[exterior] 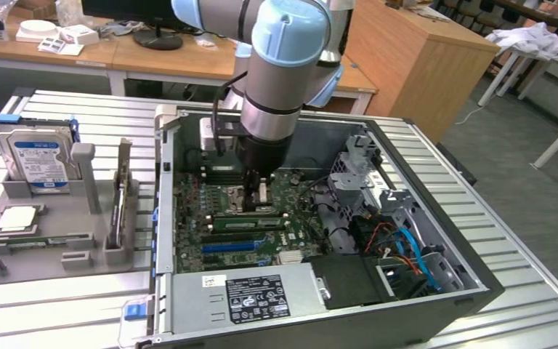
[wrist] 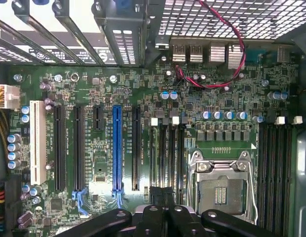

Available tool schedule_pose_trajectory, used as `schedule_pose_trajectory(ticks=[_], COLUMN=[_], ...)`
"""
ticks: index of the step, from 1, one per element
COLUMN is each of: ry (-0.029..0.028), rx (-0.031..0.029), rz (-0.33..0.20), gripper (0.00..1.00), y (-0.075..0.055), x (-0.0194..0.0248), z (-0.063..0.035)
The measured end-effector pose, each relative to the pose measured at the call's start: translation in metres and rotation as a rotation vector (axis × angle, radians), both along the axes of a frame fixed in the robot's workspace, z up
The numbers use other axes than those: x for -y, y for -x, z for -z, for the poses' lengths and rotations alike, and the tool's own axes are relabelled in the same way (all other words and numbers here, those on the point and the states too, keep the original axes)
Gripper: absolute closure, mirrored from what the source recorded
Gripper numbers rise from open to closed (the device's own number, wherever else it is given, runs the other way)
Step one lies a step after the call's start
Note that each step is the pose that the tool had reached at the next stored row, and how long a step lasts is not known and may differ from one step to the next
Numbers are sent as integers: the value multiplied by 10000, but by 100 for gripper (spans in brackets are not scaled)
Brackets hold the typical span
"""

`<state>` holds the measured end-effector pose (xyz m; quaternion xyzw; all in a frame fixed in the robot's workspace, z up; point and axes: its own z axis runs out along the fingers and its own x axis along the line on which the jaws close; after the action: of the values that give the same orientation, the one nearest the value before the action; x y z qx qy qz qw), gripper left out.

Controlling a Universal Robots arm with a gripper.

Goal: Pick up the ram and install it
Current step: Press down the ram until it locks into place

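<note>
Hovering low inside the open computer case (exterior: 434, 291), the gripper (exterior: 259, 195) is standing with its fingers (wrist: 155, 202) pressed together and nothing visibly clamped between them. In the exterior view a long green stick, judged to be the ram (exterior: 250, 218), is lying across the motherboard (exterior: 216, 251) just beneath the gripper. A second stick (exterior: 32, 240) is resting in the grey holder (exterior: 37, 258) at the exterior view's left, below the CPU chip (exterior: 17, 218) and the hard drive (exterior: 38, 156).

Risks from this position:
- The closed gripper is sitting very near the CPU socket (wrist: 224, 190) and the memory slots (wrist: 167, 153). A sideways drift would be scraping bare socket contacts or knocking the small capacitors nearby.
- If the ram is seated at only one end, any downward push would be loading it unevenly, bending the board or leaving a latch unlocked.
- The red cable (wrist: 227, 59) and the case wall are lying close to the arm's path and could be snagged.

Hard to make out: the arm is covering the gripper's contact point in the exterior view, so touching or apart cannot be told. The wrist view is cutting off the slots' near ends behind the fingers. Whether the slot latches are closed is not showing, and the ram's seating is a judgement only.
</note>
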<state>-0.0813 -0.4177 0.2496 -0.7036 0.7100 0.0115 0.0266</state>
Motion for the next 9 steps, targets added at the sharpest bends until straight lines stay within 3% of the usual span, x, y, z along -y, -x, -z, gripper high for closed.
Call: schedule_pose_trajectory(ticks=[3,9], ry=[-1,0], rx=[-48,-312], rz=[10,11], gripper=[89,89], y=[-10,-71], x=[0,0], z=[0,0])
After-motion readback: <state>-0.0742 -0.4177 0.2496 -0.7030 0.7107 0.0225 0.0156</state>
